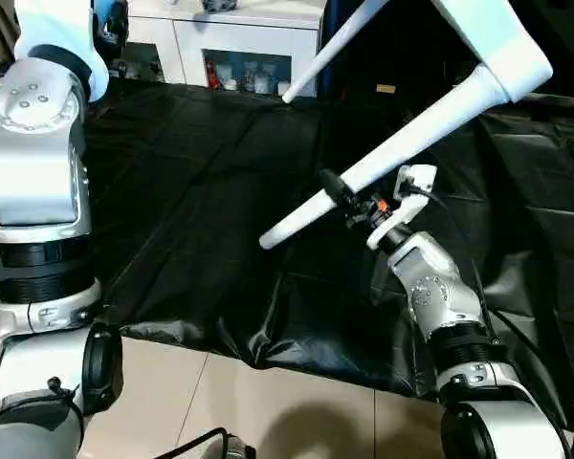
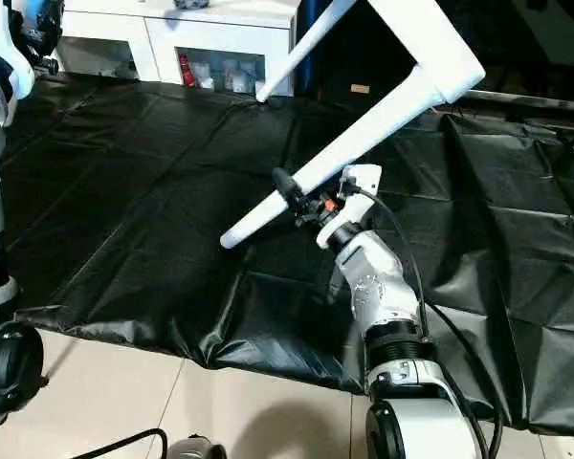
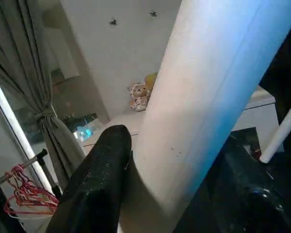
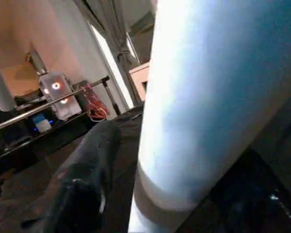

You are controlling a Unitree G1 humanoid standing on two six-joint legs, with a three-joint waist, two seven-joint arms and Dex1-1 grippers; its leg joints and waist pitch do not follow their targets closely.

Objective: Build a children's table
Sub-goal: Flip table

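Observation:
The children's table point(image 1: 502, 43) hangs tilted in the air at the upper right, white, with its legs pointing down and toward me. One long leg point(image 1: 421, 129) slants down to the black sheet, and a second leg point(image 1: 320, 57) runs behind it. My right gripper point(image 1: 342, 196) straddles the long leg near its lower end; a narrow gap shows beside one black finger point(image 4: 87, 170), so it is open around the leg point(image 4: 213, 97). High at the left, my left gripper point(image 1: 110, 24) is shut on another white leg point(image 3: 208, 97), with one finger point(image 3: 97, 184) pressed against it.
A crinkled black sheet point(image 1: 201, 191) covers the floor under the table. A white cabinet with glass doors point(image 1: 230, 48) stands at the back. Pale floor tiles point(image 1: 268, 411) lie in front of the sheet's edge. A black cable point(image 2: 430, 316) trails beside my right forearm.

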